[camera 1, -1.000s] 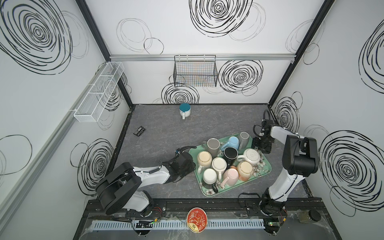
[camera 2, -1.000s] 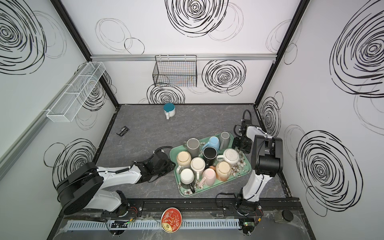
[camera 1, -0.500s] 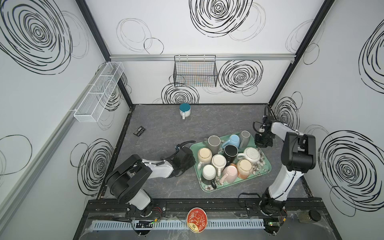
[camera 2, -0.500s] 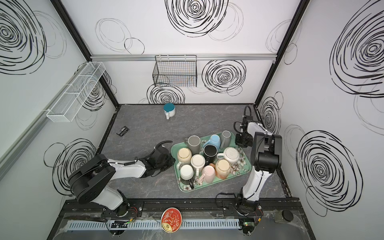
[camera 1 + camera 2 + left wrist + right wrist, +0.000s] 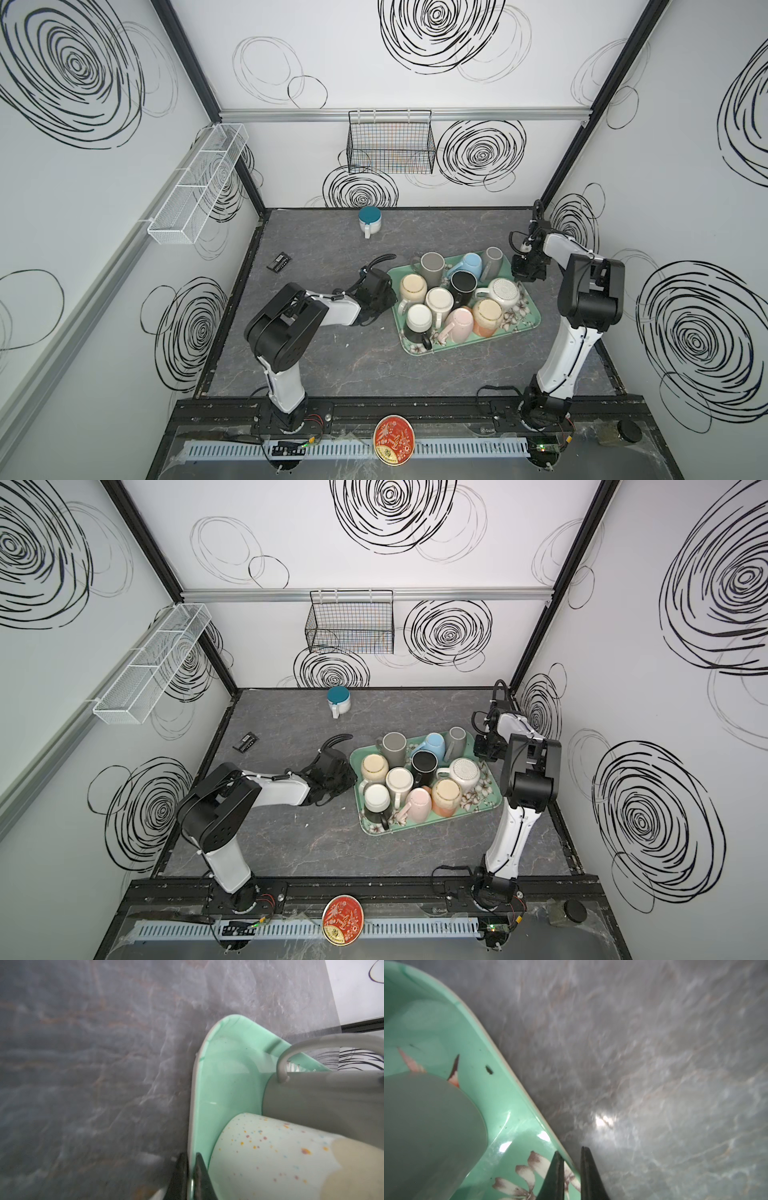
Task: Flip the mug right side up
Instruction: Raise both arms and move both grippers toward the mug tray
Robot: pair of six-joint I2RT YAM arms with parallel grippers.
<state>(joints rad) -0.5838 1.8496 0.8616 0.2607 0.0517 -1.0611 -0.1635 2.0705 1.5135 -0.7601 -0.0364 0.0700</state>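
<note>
- Mostly the mugs stand bottom up, crowded together on the green flowered tray (image 5: 515, 316), which lies right of the middle of the table (image 5: 332, 365). I cannot tell which of them is the mug to turn.
- At the tray's far left corner the gray mug (image 5: 432, 265) and the speckled mug (image 5: 412, 288) stand close side by side, both with the base upward.
- Between them and the second gray mug (image 5: 492, 261) at the far right corner, the light blue mug (image 5: 469, 266) leans tilted. The black mug (image 5: 463, 284) beside it may have its mouth upward, but it is too dark to be sure.
- One more, the teal-topped mug (image 5: 370, 220), stands alone on the table near the far wall, well apart from the tray, with its handle toward the near side.
- The left gripper (image 5: 190, 1157) is clenched on the tray's left rim — one finger inside, one outside.
- The right gripper (image 5: 569, 1153) pinches the tray's rim at the far right in the same way, just beside the second gray mug.
- A small black object (image 5: 279, 262) lies on the table at the left, near the wall.
- A wire basket (image 5: 390, 145) hangs on the far wall and a white mesh shelf (image 5: 199, 183) on the left wall.
</note>
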